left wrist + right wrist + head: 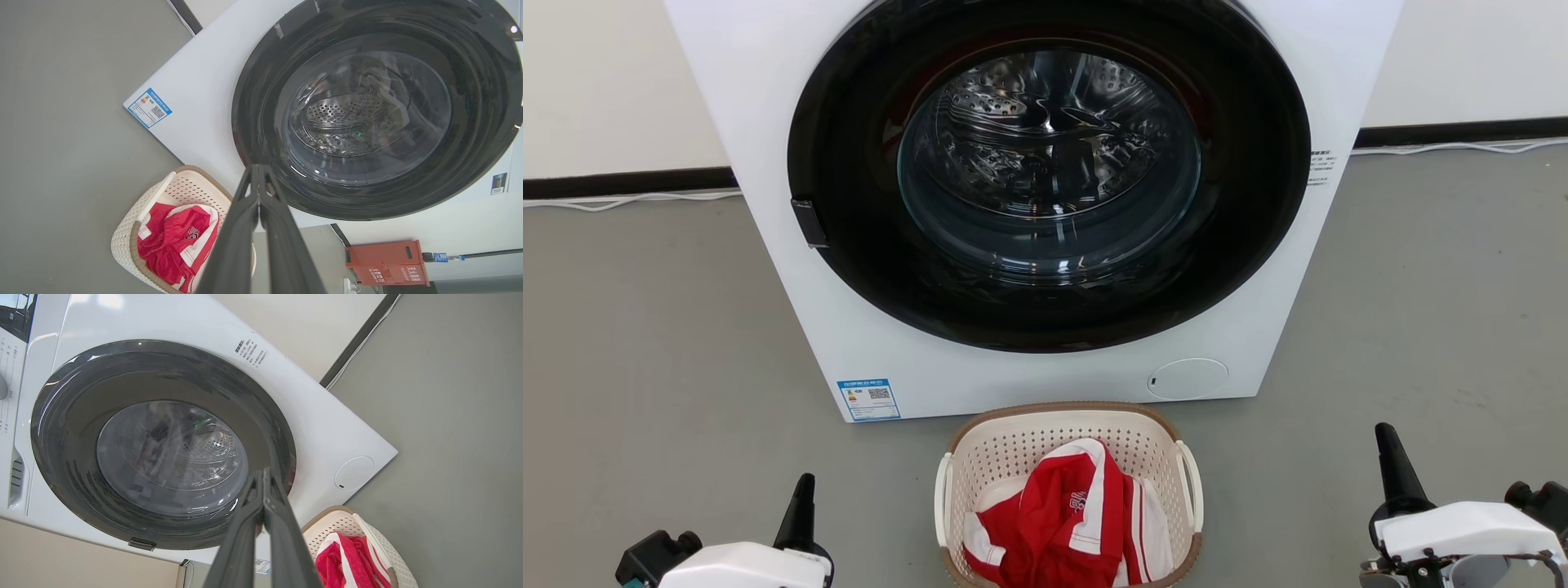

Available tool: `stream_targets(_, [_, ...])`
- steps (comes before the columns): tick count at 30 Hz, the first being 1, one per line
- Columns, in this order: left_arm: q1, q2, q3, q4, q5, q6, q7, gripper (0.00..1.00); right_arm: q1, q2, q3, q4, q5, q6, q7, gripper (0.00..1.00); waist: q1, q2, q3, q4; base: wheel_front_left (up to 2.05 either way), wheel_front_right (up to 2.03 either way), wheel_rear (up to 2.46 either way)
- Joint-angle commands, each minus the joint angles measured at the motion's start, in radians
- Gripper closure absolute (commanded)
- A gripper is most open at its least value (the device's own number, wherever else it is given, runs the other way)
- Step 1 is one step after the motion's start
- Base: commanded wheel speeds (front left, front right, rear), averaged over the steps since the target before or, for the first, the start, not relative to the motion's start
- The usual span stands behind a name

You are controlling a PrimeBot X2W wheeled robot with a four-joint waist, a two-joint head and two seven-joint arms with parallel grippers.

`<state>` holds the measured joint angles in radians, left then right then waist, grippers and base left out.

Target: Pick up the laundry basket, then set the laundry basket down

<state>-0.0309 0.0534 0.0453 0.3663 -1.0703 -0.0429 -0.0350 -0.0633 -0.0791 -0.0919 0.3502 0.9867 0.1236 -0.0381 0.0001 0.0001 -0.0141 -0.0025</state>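
Laundry basket (1029, 445) stands on the floor (645, 327) before the washing machine (1045, 384); likely light, stiff plastic, best taken by its white side handles (943, 498). Left pincer (805, 498) and right pincer (1392, 461) are closed, empty.

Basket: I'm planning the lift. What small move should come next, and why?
Probably open the left gripper and right gripper: both are shut and stand wide of the basket, which sits on the floor with its white handles untouched.

Bright, even light; washer door (1045, 155) glares; edges seemingly bowed
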Motion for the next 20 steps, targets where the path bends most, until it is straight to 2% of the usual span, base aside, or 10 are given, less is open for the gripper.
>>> stream_targets(1, [-0.055,0.006,0.024,-0.034,-0.029,-0.013,0.007,1.0,-0.039,-0.005,0.01,-0.036,0.032,0.004,0.012,1.0,0.0,-0.0001,0.0,0.0,0.0,0.0,0.0])
stream_targets(20, [-0.064,0.002,0.041,-0.068,-0.229,-0.043,0.062,1.0,-0.041,0.009,-0.003,-0.063,0.264,0.005,0.067,1.0,0.0,-0.0001,0.007,0.001,0.0,0.0,0.0])
